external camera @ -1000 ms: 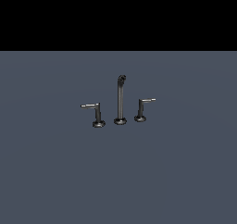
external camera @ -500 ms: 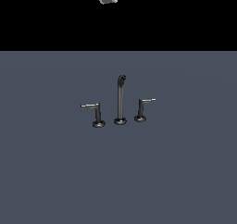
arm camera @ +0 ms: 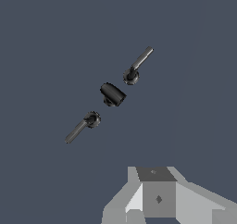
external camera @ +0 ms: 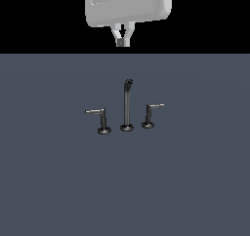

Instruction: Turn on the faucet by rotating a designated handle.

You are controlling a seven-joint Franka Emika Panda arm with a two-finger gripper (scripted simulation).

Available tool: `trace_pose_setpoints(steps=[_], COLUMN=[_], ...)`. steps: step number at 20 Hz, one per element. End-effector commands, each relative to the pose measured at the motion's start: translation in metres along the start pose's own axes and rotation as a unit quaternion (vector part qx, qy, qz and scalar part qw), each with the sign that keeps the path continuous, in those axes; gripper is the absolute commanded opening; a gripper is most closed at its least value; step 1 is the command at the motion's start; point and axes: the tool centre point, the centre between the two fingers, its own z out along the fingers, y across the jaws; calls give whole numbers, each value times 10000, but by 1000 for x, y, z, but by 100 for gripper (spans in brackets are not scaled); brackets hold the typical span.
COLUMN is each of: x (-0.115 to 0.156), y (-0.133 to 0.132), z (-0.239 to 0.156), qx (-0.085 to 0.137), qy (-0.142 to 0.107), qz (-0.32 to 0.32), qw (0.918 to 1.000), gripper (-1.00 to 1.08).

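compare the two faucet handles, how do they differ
The handle on the exterior view's right has a shorter lever; the twin handle on the left has a longer one. Their levers point opposite ways, each away from the spout. The right one's base sits slightly higher in the picture. Both are dark L-shaped posts on round bases.

Both renders are dim and flat, evenly lit with no clear light direction and no cast shadows on the slate-blue floor [external camera: 58,181]. Edges are sharp but pixelated. Faint highlights catch the faucet [external camera: 127,106]; the pale gripper [external camera: 122,41] reads brightest.
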Motion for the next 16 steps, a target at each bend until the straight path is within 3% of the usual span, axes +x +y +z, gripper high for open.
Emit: trace_pose_setpoints(steps=[1,9,16], x=[14,61,105], y=[-5,-13,-13], z=[17,71,120], qx=[-1,-22,-46], qy=[-10,-48,-78], qz=[264,1092,1834], qw=[9997,9940,9830], gripper=[-100,-100,-100])
